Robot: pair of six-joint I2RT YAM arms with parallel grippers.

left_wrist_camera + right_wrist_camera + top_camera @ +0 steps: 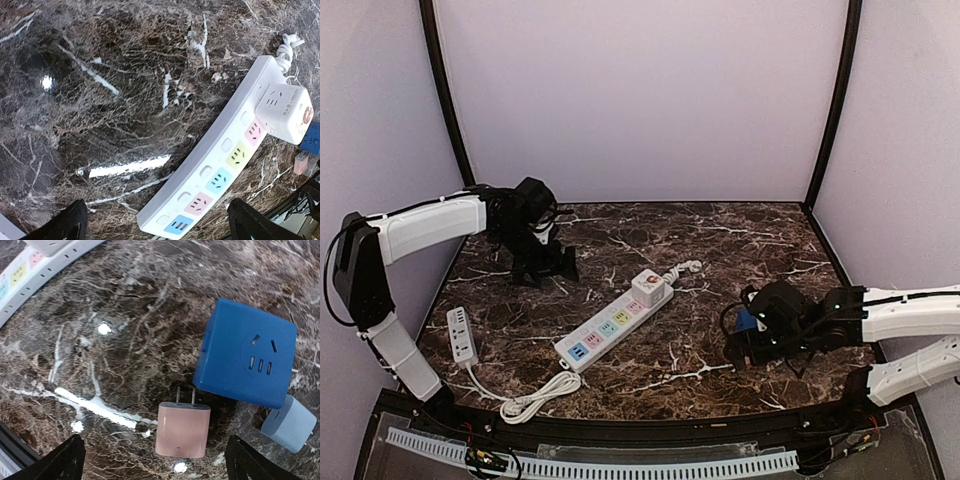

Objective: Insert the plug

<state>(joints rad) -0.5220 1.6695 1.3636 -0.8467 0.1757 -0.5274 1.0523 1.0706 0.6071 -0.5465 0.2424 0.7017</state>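
A pink two-prong plug point(182, 429) lies flat on the marble, prongs pointing at a blue cube adapter point(245, 360). My right gripper point(159, 464) is open, hovering over the pink plug with a finger on each side, not touching it. The long white power strip point(608, 326) with coloured sockets lies diagonally mid-table, with a white cube adapter point(648, 287) plugged into its far end. My left gripper point(160, 226) is open and empty above bare marble behind the near end of the strip point(225, 165). In the top view the left gripper point(542, 268) is at the back left and the right gripper point(740, 350) at the right.
A light blue plug point(290, 424) lies right of the pink one. A small white power strip point(462, 335) with a coiled cable point(535, 398) lies at the front left. The strip's cord point(685, 268) curls behind the cube adapter. Walls enclose the table.
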